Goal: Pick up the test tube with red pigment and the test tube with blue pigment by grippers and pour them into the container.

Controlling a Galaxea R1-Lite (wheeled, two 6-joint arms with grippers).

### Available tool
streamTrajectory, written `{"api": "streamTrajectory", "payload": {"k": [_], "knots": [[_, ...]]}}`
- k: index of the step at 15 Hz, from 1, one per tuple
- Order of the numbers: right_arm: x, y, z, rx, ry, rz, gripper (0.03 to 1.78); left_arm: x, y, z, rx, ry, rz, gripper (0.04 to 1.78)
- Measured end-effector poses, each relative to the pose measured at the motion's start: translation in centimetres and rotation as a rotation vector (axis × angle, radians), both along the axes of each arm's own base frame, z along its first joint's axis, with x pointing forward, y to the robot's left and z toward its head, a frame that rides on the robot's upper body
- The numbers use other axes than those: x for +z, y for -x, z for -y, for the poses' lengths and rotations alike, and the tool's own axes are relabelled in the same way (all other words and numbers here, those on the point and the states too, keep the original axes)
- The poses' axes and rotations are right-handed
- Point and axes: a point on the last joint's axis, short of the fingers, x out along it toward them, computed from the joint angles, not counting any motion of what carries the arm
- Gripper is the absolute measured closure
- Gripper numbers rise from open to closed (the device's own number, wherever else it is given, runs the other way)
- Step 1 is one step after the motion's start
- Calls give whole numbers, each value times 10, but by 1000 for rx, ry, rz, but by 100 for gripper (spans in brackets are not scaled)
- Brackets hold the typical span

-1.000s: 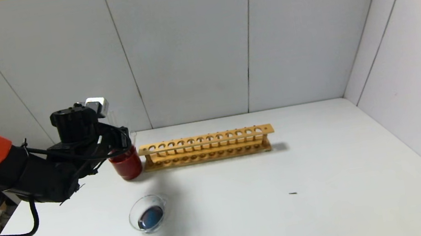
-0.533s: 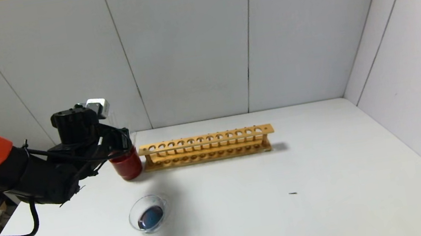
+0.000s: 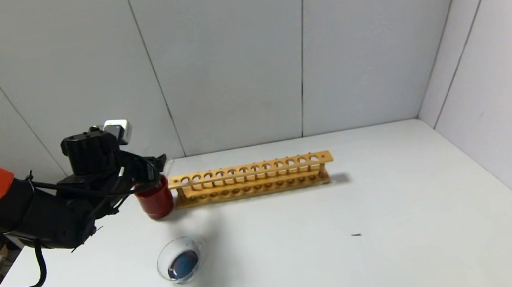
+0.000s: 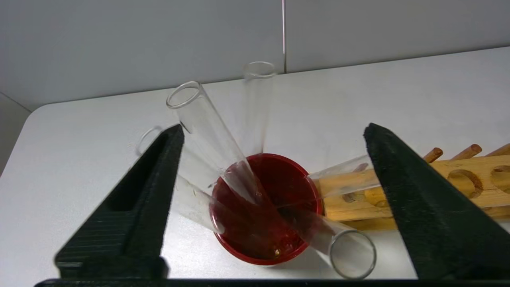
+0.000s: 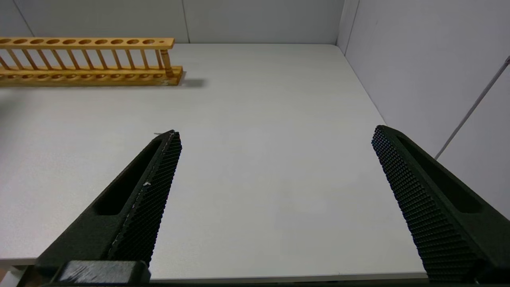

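Head view: at far left, the left gripper [image 3: 152, 170] hovers just over a dark red cup [image 3: 155, 201] at the back of the white counter [image 3: 348, 230], its jaws spread wide with nothing between them. The left wrist view shows several clear glass tubes [image 4: 211, 135] leaning splayed in that cup [image 4: 265, 209], one of them blurred; which tube is the red-pigment one or the blue-pigment one cannot be told, though a trace of orange liquid sits at the cup's bottom. Nearer the front edge, well apart from the cup, stands the container [image 3: 180, 261], a shallow clear dish holding a dark blue pool. Just to the right of the cup, a long wooden rack [image 3: 251, 179] stands empty. Out of the head view, the right gripper [image 5: 275, 167] hangs above bare counter, jaws spread wide, holding nothing.
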Motion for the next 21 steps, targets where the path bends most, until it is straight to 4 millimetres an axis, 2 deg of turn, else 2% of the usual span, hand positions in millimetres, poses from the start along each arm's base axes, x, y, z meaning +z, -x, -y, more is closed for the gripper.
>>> {"api": "streamTrajectory", "payload": {"k": [3,12,21], "knots": [[0,0,0,0,0,0,6,1,0,1,-3,-1,0,8],[0,0,0,0,0,0,6,4,4,1,-2,0,6,8],[0,0,0,1,0,0,6,17,8,0,-4,4,34,8]]}}
